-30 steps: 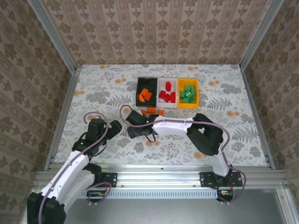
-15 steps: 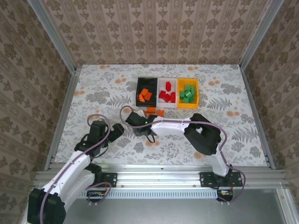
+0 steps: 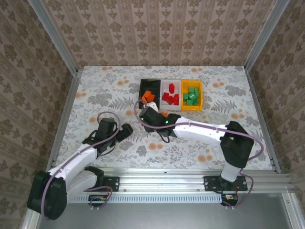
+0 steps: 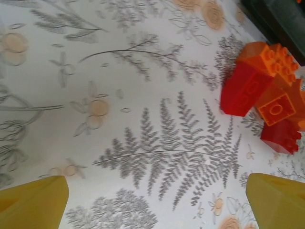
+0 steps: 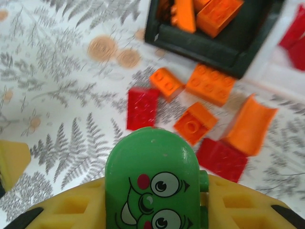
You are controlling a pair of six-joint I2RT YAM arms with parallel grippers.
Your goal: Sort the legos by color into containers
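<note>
Right gripper point(image 3: 144, 112) farther forward (green-faced lego point(image 5: 151, 181))

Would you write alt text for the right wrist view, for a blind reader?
A green piece printed with a cartoon face sits in the right claw, close to the camera. Beyond it, loose orange and red bricks lie on the floral table before a black bin of orange bricks.
</note>
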